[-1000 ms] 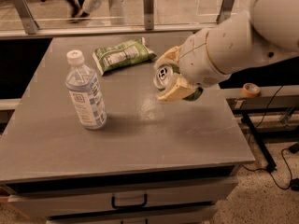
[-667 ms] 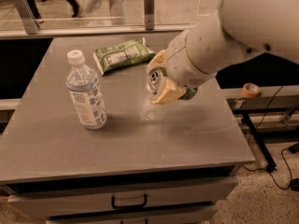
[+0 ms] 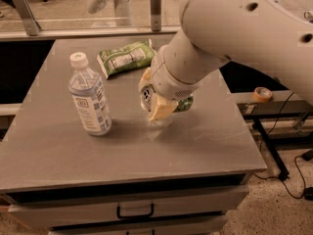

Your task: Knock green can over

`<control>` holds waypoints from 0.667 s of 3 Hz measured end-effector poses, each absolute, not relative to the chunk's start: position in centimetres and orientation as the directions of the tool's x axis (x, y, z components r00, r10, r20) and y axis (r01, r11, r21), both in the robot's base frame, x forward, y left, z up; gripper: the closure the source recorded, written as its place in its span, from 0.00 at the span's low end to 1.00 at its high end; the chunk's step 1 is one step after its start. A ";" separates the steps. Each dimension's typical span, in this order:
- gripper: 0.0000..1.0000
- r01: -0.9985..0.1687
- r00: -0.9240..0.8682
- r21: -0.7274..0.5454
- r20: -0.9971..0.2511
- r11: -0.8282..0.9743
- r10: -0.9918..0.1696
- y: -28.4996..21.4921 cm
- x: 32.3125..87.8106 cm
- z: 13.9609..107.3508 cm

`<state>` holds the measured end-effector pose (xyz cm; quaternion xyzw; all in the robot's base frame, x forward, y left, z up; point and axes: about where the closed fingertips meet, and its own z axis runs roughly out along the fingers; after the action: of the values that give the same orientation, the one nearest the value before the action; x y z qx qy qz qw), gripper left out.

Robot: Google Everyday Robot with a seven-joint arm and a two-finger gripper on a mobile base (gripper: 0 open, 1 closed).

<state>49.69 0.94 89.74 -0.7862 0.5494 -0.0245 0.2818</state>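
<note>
Cream claw (image 3: pixel 151 97) on grn can (image 3: pixel 185 103)

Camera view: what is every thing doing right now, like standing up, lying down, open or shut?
gripper: over the middle of the table, opening around the can.
can: tipped on its side in the gripper.
bottle: standing upright, cap on.
bag: lying flat.
drawer: closed.

Bulky white arm (image 3: pixel 234 28), dotted with dark round holes, ends in cream-yellow fingers (image 3: pixel 161 109) over the table (image 3: pixel 73 151).
</note>
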 end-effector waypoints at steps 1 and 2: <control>0.12 -0.856 0.406 -0.441 -0.253 -0.269 -0.878 1.7 49.4 88.7; 0.00 -0.864 0.411 -0.415 -0.255 -0.285 -0.875 2.2 49.0 88.0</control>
<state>48.98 2.20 87.98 -0.8014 0.5425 -0.0113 0.2515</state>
